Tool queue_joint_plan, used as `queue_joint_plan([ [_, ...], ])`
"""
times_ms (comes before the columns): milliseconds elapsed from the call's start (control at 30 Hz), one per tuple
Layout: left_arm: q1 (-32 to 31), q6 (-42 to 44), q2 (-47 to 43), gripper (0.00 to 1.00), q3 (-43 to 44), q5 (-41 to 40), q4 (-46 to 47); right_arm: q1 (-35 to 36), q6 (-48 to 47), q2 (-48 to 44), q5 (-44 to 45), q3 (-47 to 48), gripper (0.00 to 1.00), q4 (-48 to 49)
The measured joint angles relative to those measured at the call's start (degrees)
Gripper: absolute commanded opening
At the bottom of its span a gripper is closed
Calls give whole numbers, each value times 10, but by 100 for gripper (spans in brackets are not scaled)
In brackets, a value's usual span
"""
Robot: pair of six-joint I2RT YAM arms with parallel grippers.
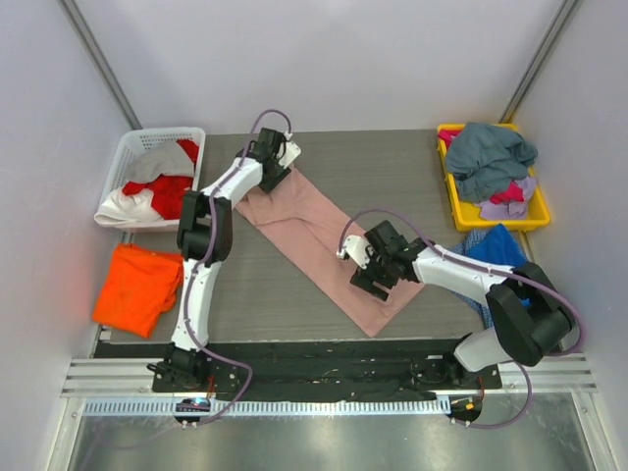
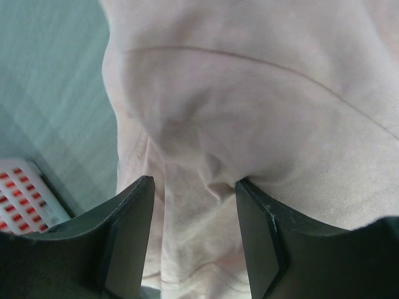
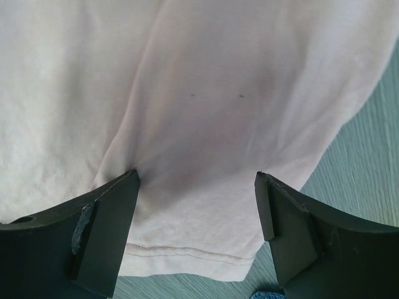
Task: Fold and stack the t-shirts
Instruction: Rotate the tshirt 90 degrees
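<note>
One grey table [image 1: 392,167]; pink t-shirt [image 1: 304,228]; pale walls [image 1: 324,59]

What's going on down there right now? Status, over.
Left pincer open, straddling a pucker of the dusty-pink fabric t-shirt. Right pincer open over its hem. Nothing blocking.

The 2 dark fingers [image 2: 128,243] are standing apart over the dusty-pink t-shirt [image 2: 262,93], a rumpled fold of it rising between them, while the grey table [image 2: 50,93] and a white basket [image 2: 22,196] corner are showing at left.
</note>
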Motion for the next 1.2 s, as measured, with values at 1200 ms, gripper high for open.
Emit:
queue_joint_plan([
  [1200,-102,109,211,66,249,-101,203,274,4,171,19,140,85,137],
])
